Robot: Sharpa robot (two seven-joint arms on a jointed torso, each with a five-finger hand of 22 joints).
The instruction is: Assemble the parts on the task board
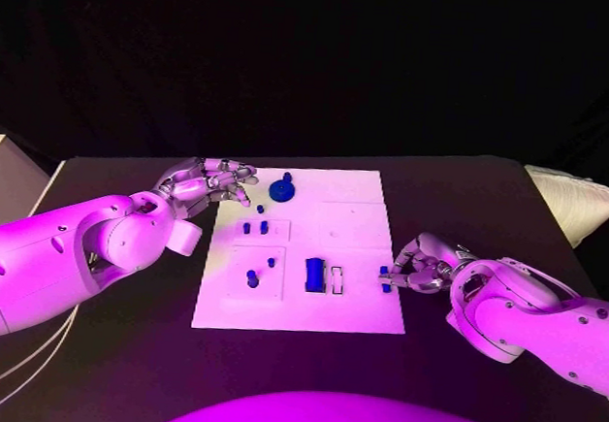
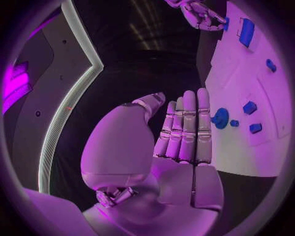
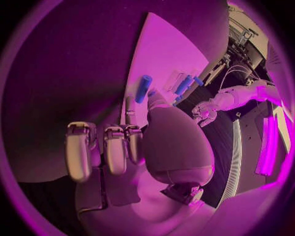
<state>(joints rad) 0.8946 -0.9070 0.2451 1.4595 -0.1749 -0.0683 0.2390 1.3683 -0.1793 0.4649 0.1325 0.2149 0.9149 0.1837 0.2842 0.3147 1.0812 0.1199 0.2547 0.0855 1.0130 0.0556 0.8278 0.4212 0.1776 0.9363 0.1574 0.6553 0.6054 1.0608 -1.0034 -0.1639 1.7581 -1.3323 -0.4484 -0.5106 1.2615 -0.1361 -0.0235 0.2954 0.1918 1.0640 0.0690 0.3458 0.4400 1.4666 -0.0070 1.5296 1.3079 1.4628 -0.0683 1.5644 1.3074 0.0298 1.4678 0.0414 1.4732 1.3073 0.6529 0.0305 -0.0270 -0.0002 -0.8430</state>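
I see my right hand (image 1: 420, 268) at the task board's (image 1: 355, 190) right edge, reaching for a small blue peg (image 3: 143, 88). My left hand (image 1: 208, 182) hovers at the board's far left corner, fingers apart, holding nothing, near the blue gear (image 1: 283, 187).

surface: black table (image 1: 460, 198) | on it: white task board (image 1: 348, 190), centre

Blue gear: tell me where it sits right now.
In the head view the blue gear lies at the far left corner of the task board, just beside the left hand, whose fingers are open and not holding it.
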